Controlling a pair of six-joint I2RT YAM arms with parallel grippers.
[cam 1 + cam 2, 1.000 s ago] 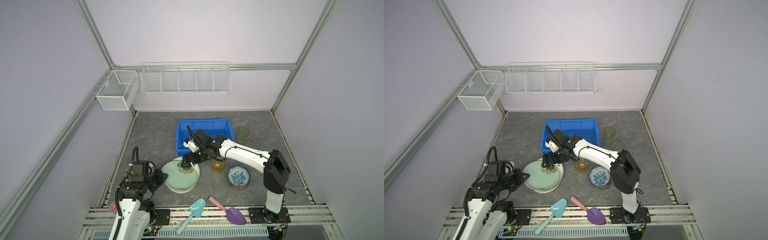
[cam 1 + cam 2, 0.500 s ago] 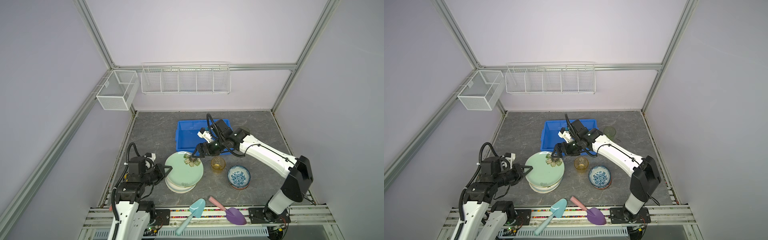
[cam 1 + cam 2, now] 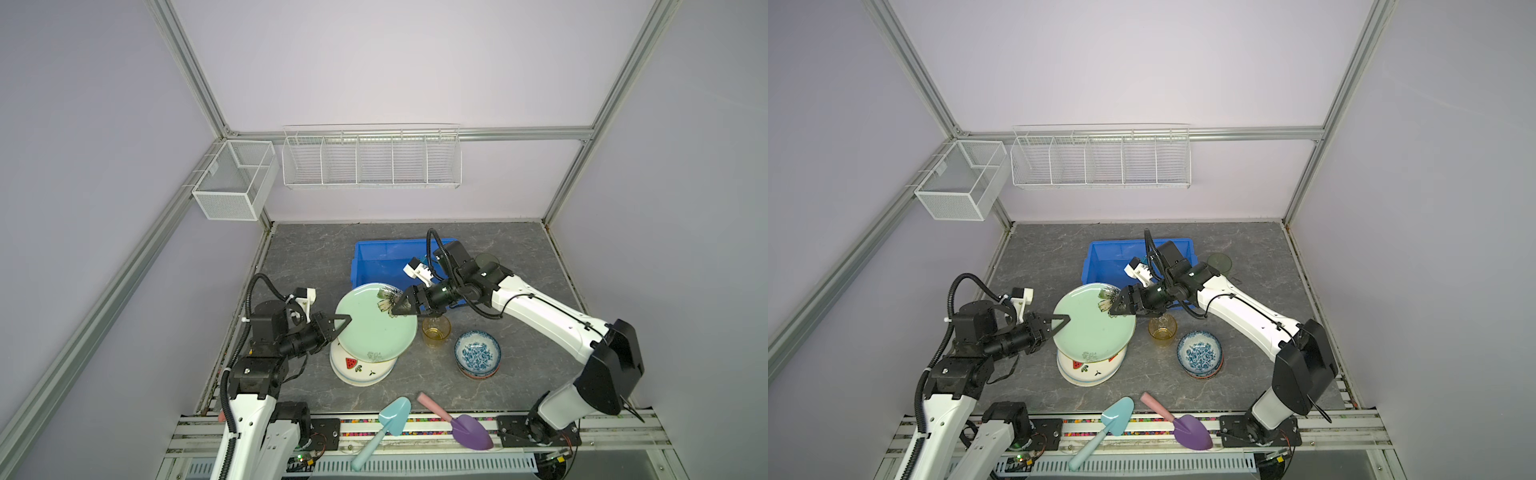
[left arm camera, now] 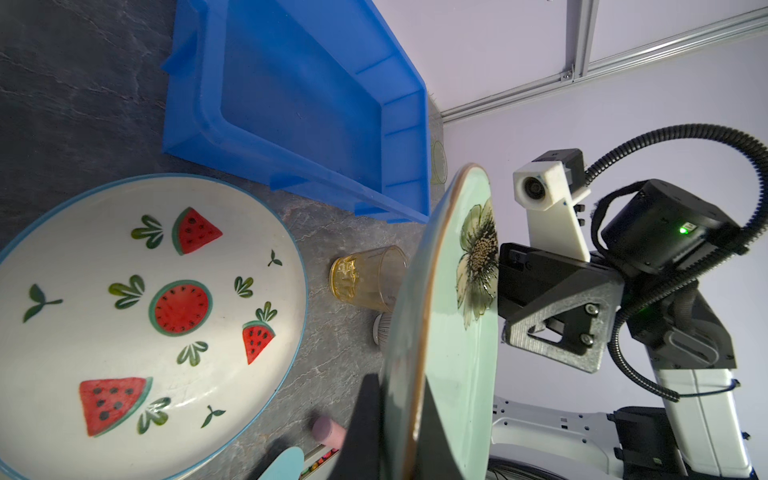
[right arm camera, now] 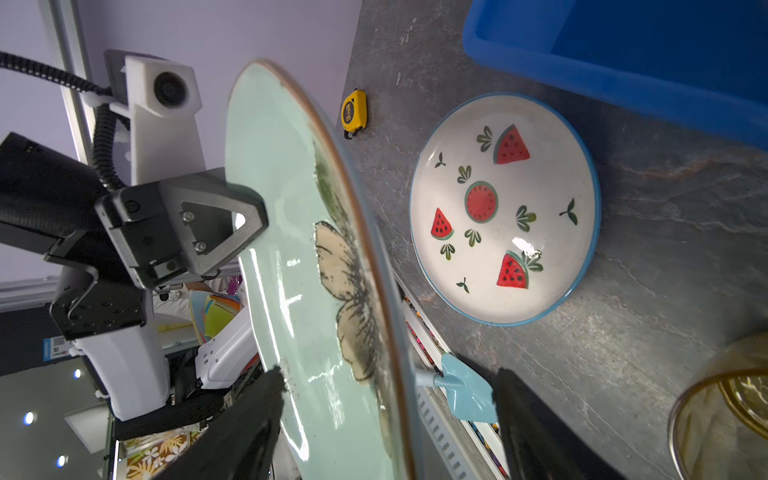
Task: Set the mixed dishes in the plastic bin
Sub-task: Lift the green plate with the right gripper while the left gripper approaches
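The pale green floral plate (image 3: pixel 374 328) (image 3: pixel 1092 328) hangs tilted above the watermelon-print plate (image 3: pixel 357 368) (image 4: pixel 145 311), which lies on the table on top of another plate. My left gripper (image 3: pixel 347 320) (image 4: pixel 401 415) is shut on its left rim. My right gripper (image 3: pixel 399 307) (image 5: pixel 386 415) is open and straddles the flower-painted right rim, with a wide gap at one finger. The blue plastic bin (image 3: pixel 374 266) (image 4: pixel 291 104) stands just behind, nothing visible inside. An amber tumbler (image 3: pixel 435 331), a blue-white bowl (image 3: pixel 477 353) and a green tumbler (image 3: pixel 486 261) stand to the right.
A teal shovel (image 3: pixel 390 419) and a purple shovel (image 3: pixel 469 432) lie at the front edge. A yellow tape measure (image 5: pixel 353 112) lies left of the plates. White wire baskets (image 3: pixel 370 158) hang on the back wall and in the left corner.
The left gripper has raised the green plate off the stack and carried it up and to the right. The right arm has lifted and followed, its jaws now closing in around the flower rim.
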